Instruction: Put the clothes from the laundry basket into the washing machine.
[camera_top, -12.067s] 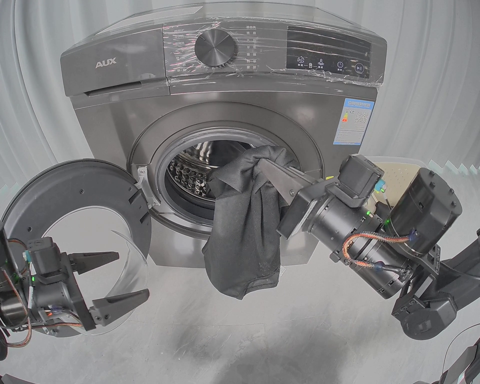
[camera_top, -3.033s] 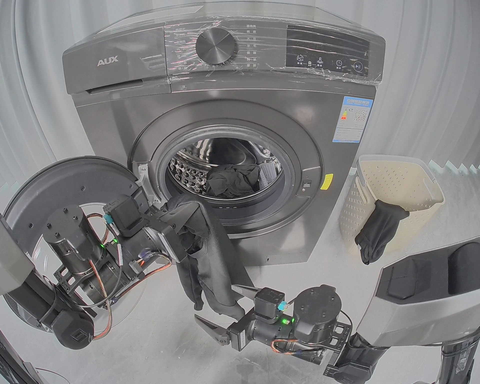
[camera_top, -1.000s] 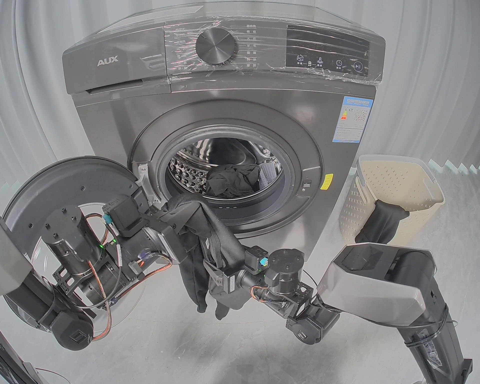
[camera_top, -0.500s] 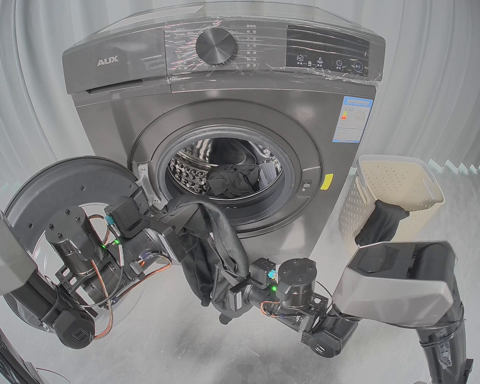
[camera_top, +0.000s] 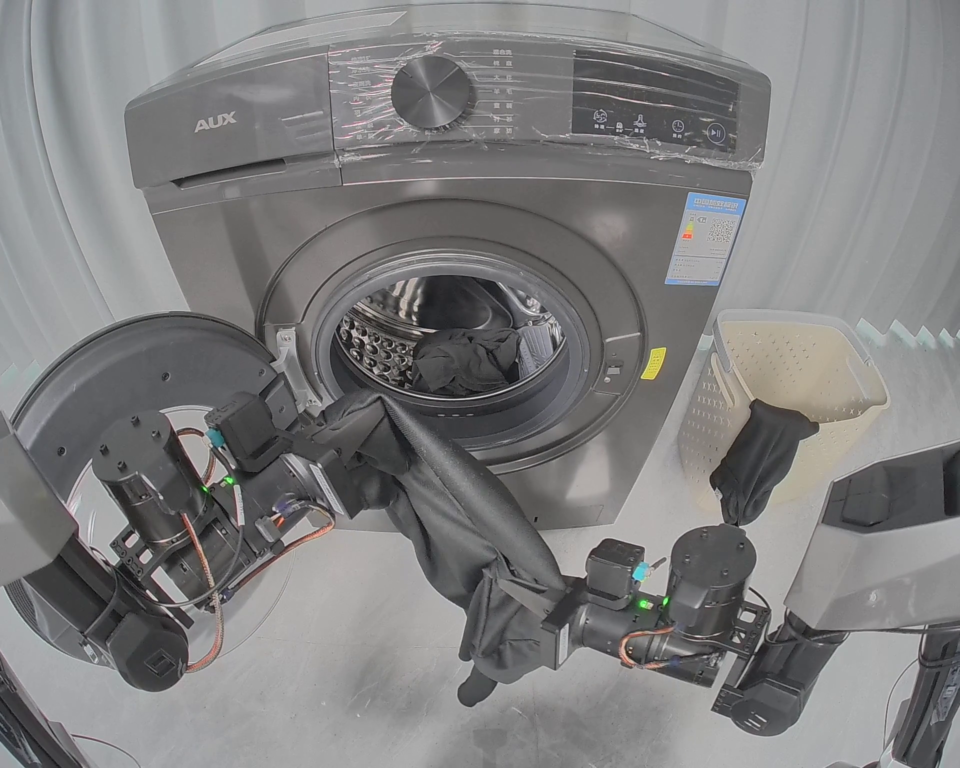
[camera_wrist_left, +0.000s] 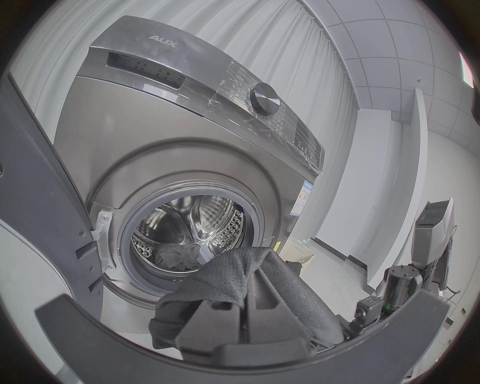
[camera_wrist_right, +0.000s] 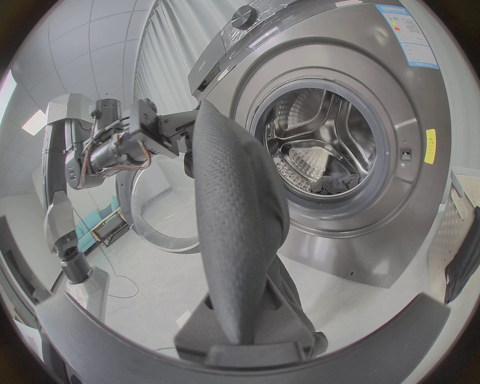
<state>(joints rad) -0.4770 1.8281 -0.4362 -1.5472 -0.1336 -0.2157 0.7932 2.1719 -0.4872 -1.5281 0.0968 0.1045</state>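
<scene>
Left and right jaws both clamped on the black garment (camera_top: 450, 505), slung between them | soft, light, limp, likely to sag | you should grip bunched folds, not loose hems.

Pleated pale curtain (camera_top: 60, 150), grey floor (camera_top: 330, 690).

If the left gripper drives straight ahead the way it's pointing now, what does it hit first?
Probably the lower rim of the door opening on the washing machine, not the drum. The left gripper, shut on the dark garment, aims low there, though depth is unclear.
</scene>
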